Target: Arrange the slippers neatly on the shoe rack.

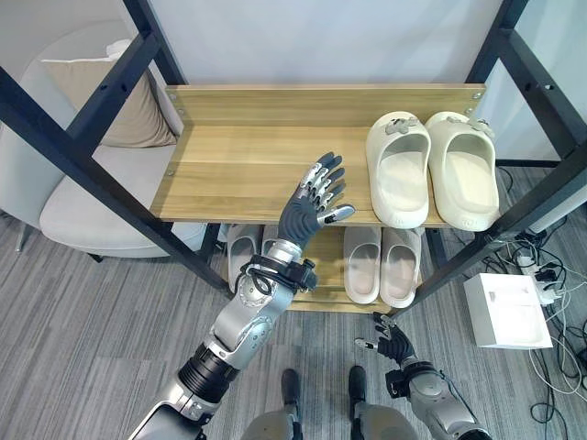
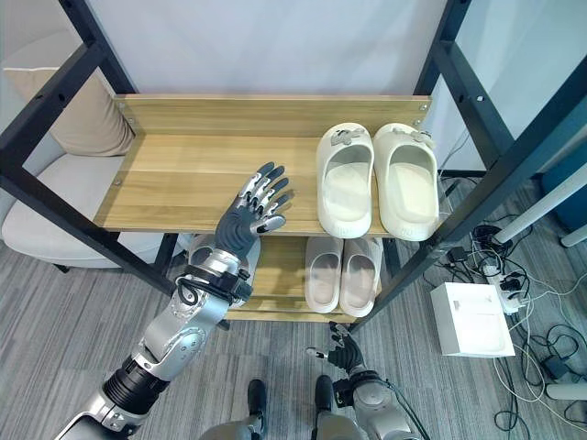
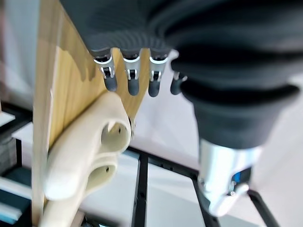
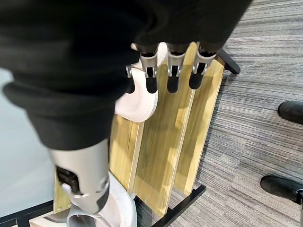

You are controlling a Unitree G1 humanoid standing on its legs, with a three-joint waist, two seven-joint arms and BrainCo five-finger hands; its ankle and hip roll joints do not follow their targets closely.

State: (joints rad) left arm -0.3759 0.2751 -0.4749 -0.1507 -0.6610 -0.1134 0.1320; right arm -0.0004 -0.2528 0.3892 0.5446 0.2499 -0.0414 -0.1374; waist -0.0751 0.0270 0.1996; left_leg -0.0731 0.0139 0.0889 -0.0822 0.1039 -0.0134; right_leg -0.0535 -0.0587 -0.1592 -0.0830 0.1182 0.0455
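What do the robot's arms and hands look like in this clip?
Both arms are silver-grey metal with black joint sections. The left hand has a dark ribbed cover over its back and wrist, and silver fingers with dark tips; a black cable loops round its wrist. The right hand, low near the floor, is built the same, with a dark cover and dark-tipped silver fingers.

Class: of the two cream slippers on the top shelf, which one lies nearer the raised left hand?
The left-side slipper of the pair; the other slipper lies beyond it from the left hand.
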